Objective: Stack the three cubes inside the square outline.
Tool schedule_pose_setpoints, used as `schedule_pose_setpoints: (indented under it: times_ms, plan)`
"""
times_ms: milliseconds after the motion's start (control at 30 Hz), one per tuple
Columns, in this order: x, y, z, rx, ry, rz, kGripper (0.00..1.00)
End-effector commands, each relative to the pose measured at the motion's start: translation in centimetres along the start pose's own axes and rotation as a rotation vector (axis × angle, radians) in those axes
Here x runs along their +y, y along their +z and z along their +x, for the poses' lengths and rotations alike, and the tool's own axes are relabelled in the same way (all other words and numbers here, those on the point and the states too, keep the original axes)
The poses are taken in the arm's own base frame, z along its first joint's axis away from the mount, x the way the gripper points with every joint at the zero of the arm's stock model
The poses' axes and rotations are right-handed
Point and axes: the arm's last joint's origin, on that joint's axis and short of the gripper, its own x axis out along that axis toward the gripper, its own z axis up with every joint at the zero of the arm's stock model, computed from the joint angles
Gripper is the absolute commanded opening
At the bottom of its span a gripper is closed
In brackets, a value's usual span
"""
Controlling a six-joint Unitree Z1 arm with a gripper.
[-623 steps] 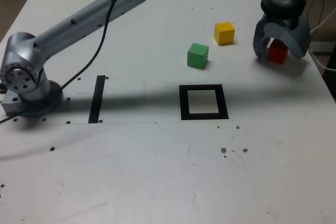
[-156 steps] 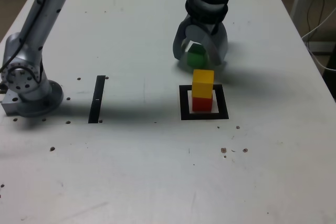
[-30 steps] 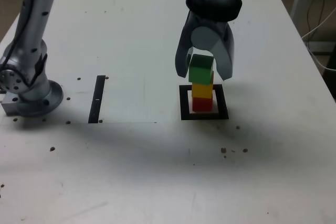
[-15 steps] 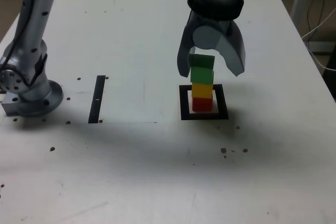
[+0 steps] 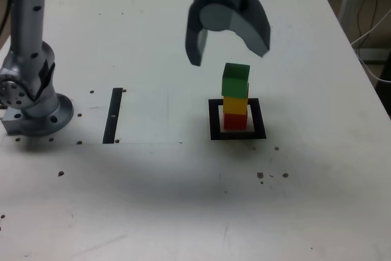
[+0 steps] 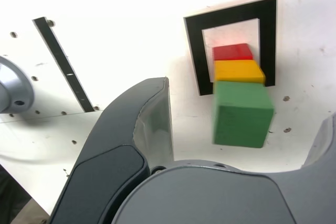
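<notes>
While the fingers (image 5: pixel 227 44) are hanging spread and empty, green (image 5: pixel 235 80), yellow (image 5: pixel 235 104) and red (image 5: pixel 234 120) cubes are standing stacked inside the outline (image 5: pixel 237 135); no writing shows.

No legible text, label, brand, number or sign in either view
</notes>
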Motion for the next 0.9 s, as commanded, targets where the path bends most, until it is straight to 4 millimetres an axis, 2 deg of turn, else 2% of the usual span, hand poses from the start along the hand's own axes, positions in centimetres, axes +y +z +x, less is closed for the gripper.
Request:
schedule_pose_setpoints:
  times_ms: [0,200,400,867]
  plan:
    - [-0.1,-1.2,-0.5,-0.006,0.01,-0.01,1.0]
    - [-0.3,-4.1,-0.4,0.011,0.028,-0.042,1.0]
    - [-0.5,-7.2,0.6,0.034,0.043,-0.068,1.0]
    - [-1.4,-13.9,6.4,0.081,0.026,-0.13,1.0]
